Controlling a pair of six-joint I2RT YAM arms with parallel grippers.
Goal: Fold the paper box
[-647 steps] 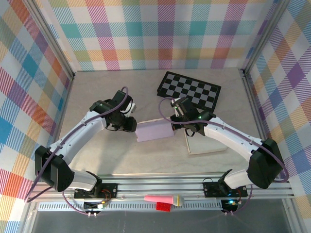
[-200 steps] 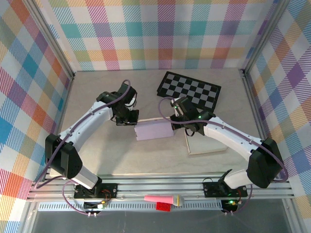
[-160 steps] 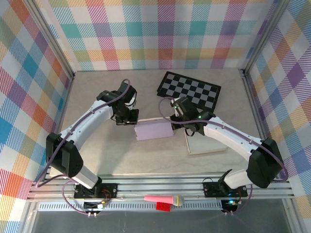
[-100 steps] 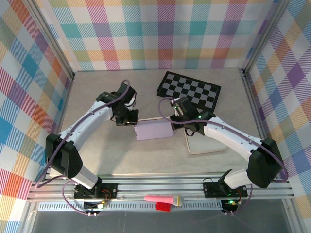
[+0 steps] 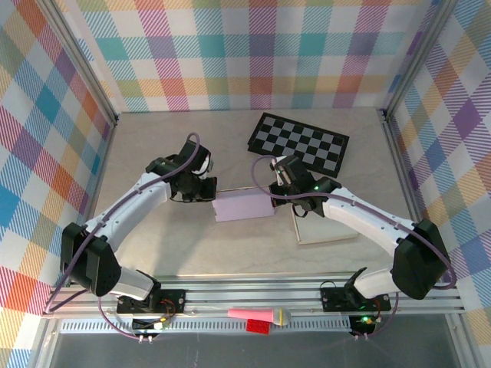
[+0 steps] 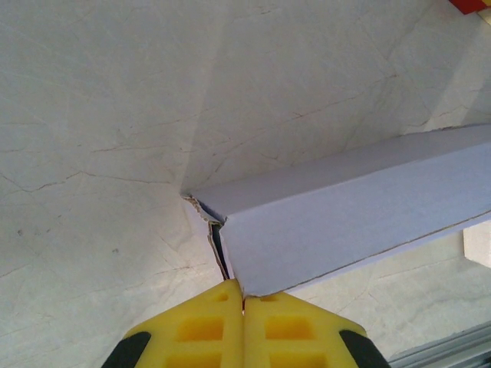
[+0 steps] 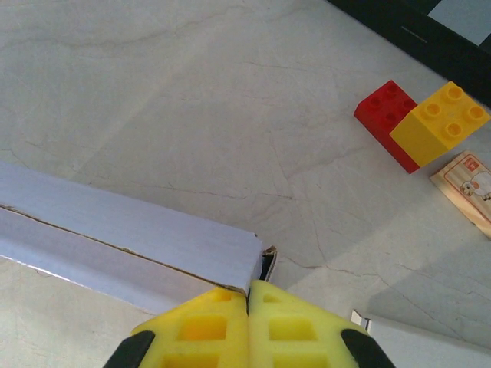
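Note:
A lavender paper box [image 5: 244,206] lies folded into a long closed shape mid-table. My left gripper [image 5: 209,192] is at its left end, with the yellow fingertips [image 6: 222,307] pressed together and touching the lower corner of the box [image 6: 353,207]; a torn flap edge shows beside that corner. My right gripper [image 5: 277,193] is at the right end. It is also shut, its tips [image 7: 248,288] against the end corner of the box [image 7: 130,230]. Each pair of jaws has a thin edge of the box between them.
A black-and-white checkerboard [image 5: 299,142] lies behind the box and a white flat pad [image 5: 322,226] to its right. Red [image 7: 386,115] and yellow [image 7: 445,119] bricks and a small wooden card [image 7: 468,184] sit near the board. Patterned walls enclose the table.
The left arm has swung its elbow and wrist slightly outward while its gripper stays at the box's left end. The box and the right arm have barely moved.

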